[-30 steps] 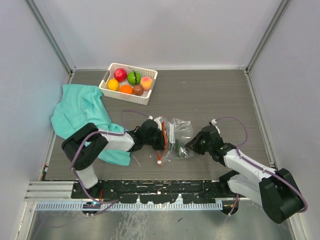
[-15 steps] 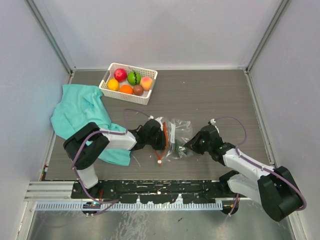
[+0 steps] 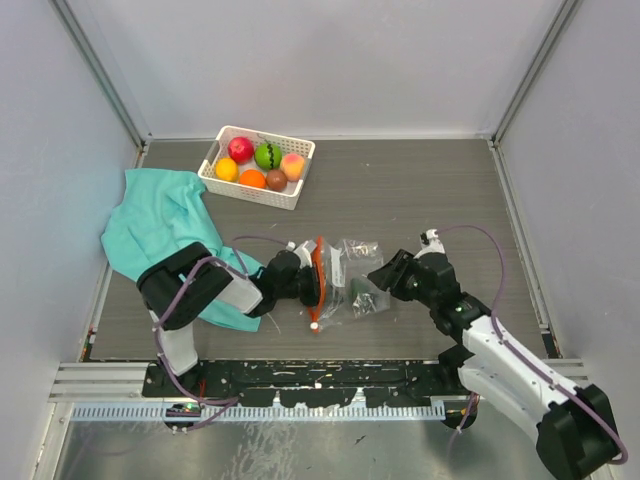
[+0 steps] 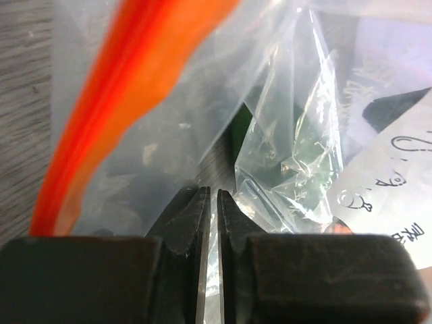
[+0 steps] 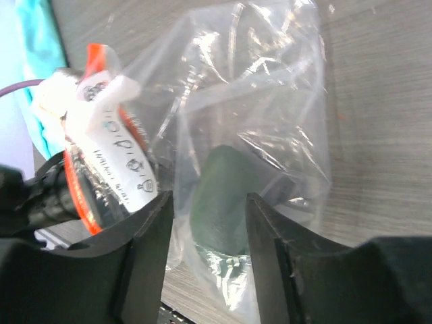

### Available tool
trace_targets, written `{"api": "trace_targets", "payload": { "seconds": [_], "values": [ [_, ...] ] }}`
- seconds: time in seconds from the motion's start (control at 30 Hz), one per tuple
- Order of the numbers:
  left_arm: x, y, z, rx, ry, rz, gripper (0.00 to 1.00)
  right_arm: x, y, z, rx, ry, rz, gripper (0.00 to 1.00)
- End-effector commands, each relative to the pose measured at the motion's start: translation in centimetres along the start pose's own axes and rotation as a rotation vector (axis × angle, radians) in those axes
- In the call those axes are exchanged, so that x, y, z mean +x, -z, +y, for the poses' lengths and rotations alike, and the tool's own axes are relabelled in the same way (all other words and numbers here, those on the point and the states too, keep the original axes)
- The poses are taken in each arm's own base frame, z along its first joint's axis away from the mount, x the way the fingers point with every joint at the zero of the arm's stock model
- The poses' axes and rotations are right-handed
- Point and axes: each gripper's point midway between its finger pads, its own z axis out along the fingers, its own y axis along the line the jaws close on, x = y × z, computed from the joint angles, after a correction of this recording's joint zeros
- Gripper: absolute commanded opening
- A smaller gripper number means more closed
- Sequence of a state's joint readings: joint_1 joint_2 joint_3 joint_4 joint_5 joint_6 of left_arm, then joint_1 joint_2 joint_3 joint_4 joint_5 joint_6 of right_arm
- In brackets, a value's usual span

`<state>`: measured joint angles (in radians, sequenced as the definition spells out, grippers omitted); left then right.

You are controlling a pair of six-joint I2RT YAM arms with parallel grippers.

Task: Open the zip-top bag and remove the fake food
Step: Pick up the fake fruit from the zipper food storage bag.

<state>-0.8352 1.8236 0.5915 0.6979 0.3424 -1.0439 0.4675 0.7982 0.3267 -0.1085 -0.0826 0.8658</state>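
Note:
The clear zip-top bag [image 3: 357, 268] lies on the table between my grippers, its orange-red zipper strip [image 3: 317, 270] standing up on the left. My left gripper [image 3: 303, 285] is shut on thin plastic of the bag [image 4: 297, 135] just below the strip [image 4: 128, 88]. My right gripper [image 3: 385, 273] is open at the bag's right side. In the right wrist view a dark green fruit [image 5: 223, 175] sits inside the bag [image 5: 270, 101] between my open right gripper [image 5: 208, 197]. The white label [image 5: 121, 155] hangs by the strip. Several other fruits [image 3: 255, 165] lie in a basket.
A white slotted basket [image 3: 222, 177] stands at the back left. A teal cloth [image 3: 160, 225] lies crumpled on the left, partly under my left arm. Grey walls close the table on three sides.
My left gripper has drawn the zipper edge slightly left, and the strip now stands more upright. My right gripper has drawn back and up from the bag a little.

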Motion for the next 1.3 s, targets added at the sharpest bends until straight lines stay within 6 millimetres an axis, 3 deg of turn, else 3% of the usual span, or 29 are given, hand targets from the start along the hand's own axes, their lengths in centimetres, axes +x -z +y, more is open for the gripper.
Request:
{"api": "trace_targets", "payload": {
  "seconds": [0.0, 0.1, 0.3, 0.5, 0.63, 0.7, 0.87, 1.1, 1.27],
  "values": [
    [-0.9, 0.5, -3.3, 0.213, 0.035, -0.031, 0.11, -1.6, 1.8, 2.9, -0.131, 0.214, -0.043, 0.6],
    [-1.0, 0.4, -3.3, 0.24, 0.054, -0.033, 0.13, -0.7, 2.2, 3.2, -0.138, 0.256, 0.029, 0.72],
    [-1.5, 0.6, -3.5, 0.283, 0.091, -0.057, 0.19, 1.0, 2.4, 0.5, 0.005, 0.232, 0.142, 0.74],
    [-1.7, 0.4, -3.1, 0.269, 0.123, -0.068, 0.24, 1.8, 2.8, -0.9, 0.057, 0.219, 0.17, 0.72],
    [-1.9, 0.3, -2.6, 0.248, 0.155, -0.08, 0.28, 2.5, 2.8, -1.9, 0.086, 0.2, 0.188, 0.63],
    [-1.9, 0.2, -2.4, 0.237, 0.168, -0.086, 0.3, 2.5, 3.0, -2.4, 0.104, 0.196, 0.18, 0.48],
    [-2.2, 0.0, -2.1, 0.217, 0.179, -0.095, 0.35, 2.6, 3.1, -3.1, 0.139, 0.177, 0.175, 0.26],
    [-2.5, -0.1, -2.0, 0.186, 0.174, -0.106, 0.47, 4.0, 2.0, -5.1, 0.197, 0.153, 0.216, 0.08],
    [-2.7, -0.3, -1.8, 0.174, 0.169, -0.112, 0.58, 4.6, 0.9, -5.8, 0.208, 0.149, 0.238, 0.02]
  ]
}}
